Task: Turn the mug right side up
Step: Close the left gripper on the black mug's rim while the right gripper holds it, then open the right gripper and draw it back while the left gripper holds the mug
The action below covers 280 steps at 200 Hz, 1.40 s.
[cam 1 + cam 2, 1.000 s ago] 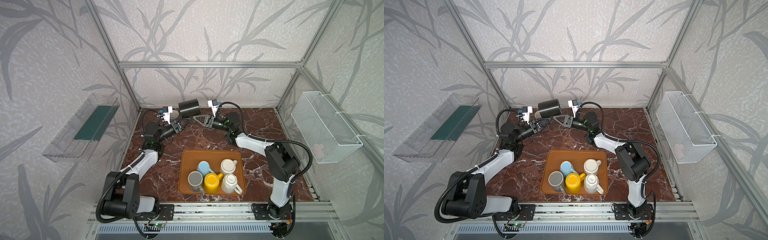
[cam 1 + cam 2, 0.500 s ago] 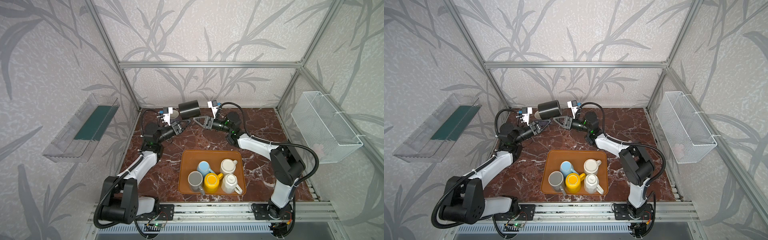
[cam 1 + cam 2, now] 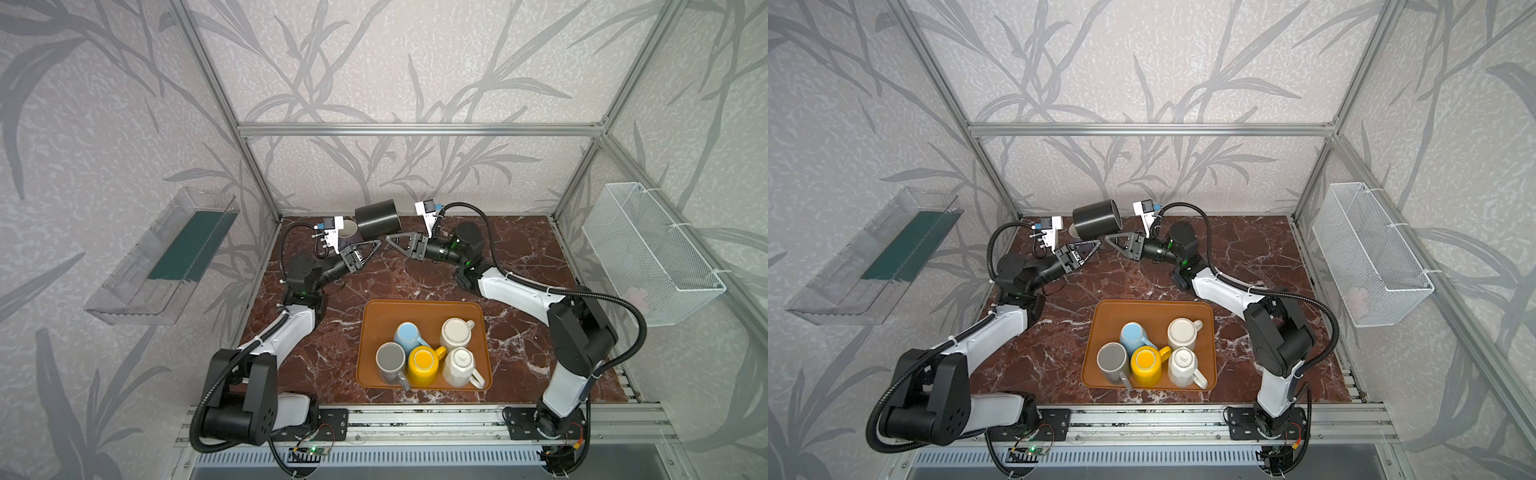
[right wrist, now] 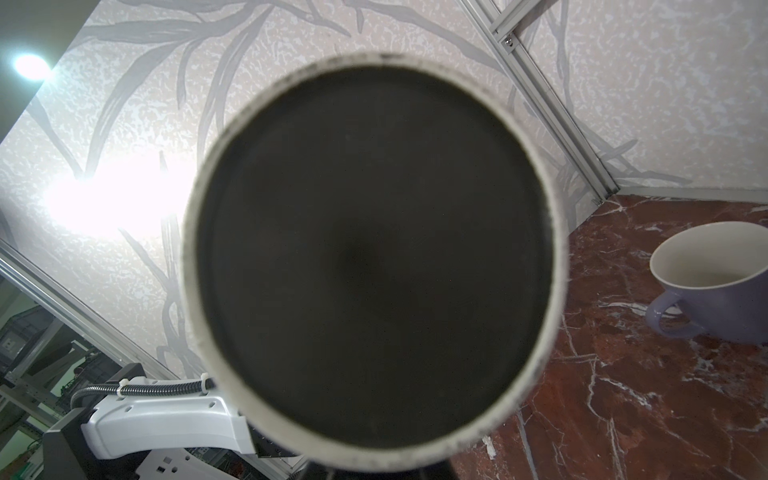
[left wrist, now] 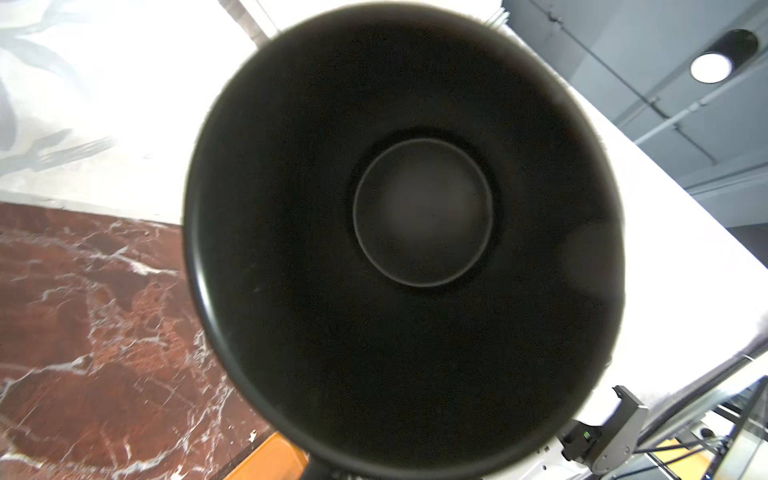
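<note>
Left gripper (image 3: 375, 244) and right gripper (image 3: 387, 238), both pressed shut, meet tip to tip under the black cylindrical mug (image 3: 377, 219). They appear to pinch it from below by its handle, though the contact itself is hidden beneath the mug's body.

Nearest the viewer, an orange-brown rectangular plastic tray (image 3: 419, 309) rests on the red-brown marble tabletop (image 3: 519, 249). It holds five vessels packed close together: a grey mug (image 3: 390, 359), a yellow mug (image 3: 424, 362), a white faceted mug (image 3: 459, 365), a light-blue mug (image 3: 407, 334) and a cream mug (image 3: 455, 332). All five appear to stand mouth down, so they probably await the same treatment.

Beyond the tray the two arms converge at the back centre of the table, where the black cylindrical mug hangs in the air, clear of the surface. It lies on its side. The left wrist view looks straight into its mouth, and the right wrist view faces its flat base. This is judged the halfway point of the turn: a shared grip would let one gripper release and retake the handle without the mug falling.

Farther back, beside the left arm's wrist, a lavender cup with a cream interior (image 4: 715, 282) stands upright on the marble, likely one already righted.
</note>
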{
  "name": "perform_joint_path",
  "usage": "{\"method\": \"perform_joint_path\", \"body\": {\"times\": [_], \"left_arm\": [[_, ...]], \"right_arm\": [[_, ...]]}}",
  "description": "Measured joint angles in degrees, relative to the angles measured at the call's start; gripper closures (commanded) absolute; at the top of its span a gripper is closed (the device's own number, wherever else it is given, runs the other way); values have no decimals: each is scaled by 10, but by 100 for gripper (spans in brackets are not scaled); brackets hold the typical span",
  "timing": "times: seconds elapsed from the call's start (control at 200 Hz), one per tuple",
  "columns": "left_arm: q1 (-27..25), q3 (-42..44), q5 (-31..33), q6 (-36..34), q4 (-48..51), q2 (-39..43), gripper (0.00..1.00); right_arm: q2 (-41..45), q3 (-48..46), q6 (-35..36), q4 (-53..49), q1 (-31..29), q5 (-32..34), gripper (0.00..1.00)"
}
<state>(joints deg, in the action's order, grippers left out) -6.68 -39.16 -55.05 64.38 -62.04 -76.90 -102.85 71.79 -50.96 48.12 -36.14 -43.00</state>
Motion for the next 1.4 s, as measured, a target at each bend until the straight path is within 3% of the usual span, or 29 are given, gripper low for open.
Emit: {"method": "perform_joint_path", "body": {"times": [0.175,0.33,0.415,0.585,0.895,1.185,1.4], "left_arm": [[0,0,-8,28,-34,-16,100],[0,0,-6,52,-33,-16,100],[0,0,-5,50,-16,-12,100],[0,0,2,15,64,18,100],[0,-9,27,-87,250,91,100],[0,-47,66,-187,447,112,100],[-3,-87,128,-262,599,123,100]], "right_arm": [[3,-3,14,-3,0,3,74],[10,-12,53,-15,-2,-8,59],[10,-20,62,-22,-3,-10,51],[10,-33,71,-27,-3,-12,43],[30,-67,94,-55,2,-8,41],[125,-113,191,-188,3,48,41],[176,-117,247,-312,3,118,42]]}}
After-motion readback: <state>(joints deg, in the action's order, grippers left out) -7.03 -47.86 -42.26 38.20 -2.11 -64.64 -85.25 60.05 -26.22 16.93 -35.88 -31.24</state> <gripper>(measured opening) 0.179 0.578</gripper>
